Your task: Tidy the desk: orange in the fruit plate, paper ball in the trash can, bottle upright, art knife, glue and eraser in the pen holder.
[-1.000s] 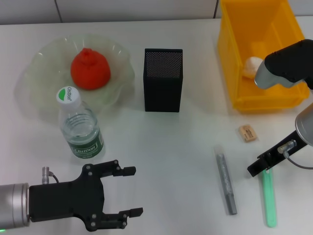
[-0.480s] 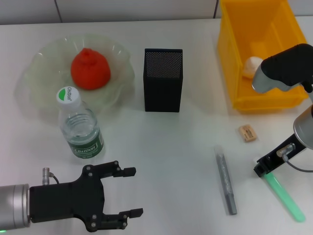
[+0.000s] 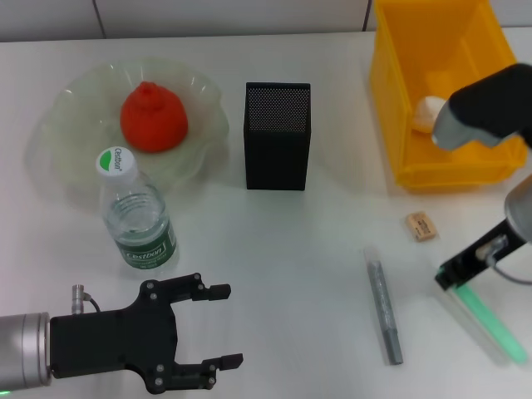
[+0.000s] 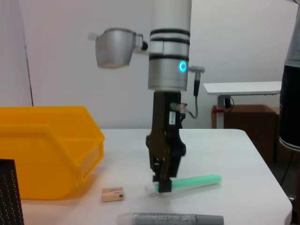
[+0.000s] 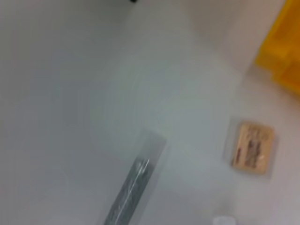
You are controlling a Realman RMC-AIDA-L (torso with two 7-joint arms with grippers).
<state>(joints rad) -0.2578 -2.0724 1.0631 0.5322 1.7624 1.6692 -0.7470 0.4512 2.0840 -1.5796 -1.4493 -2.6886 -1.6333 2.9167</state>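
My right pincer (image 3: pixel 450 281) pinches one end of the green art knife (image 3: pixel 490 322) near the desk's right front corner; next I must carry it to the pen holder (image 3: pixel 277 135). Left pincer (image 3: pixel 218 326) idles spread at the front edge.

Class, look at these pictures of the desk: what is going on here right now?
The right end effector is closed on one end of a green stick at the desk's right side. The left end effector hangs open near the front, beside the upright bottle. The orange lies in the fruit plate, the paper ball in the yellow bin. The eraser and a grey stick lie on the desk, outside the black mesh holder.
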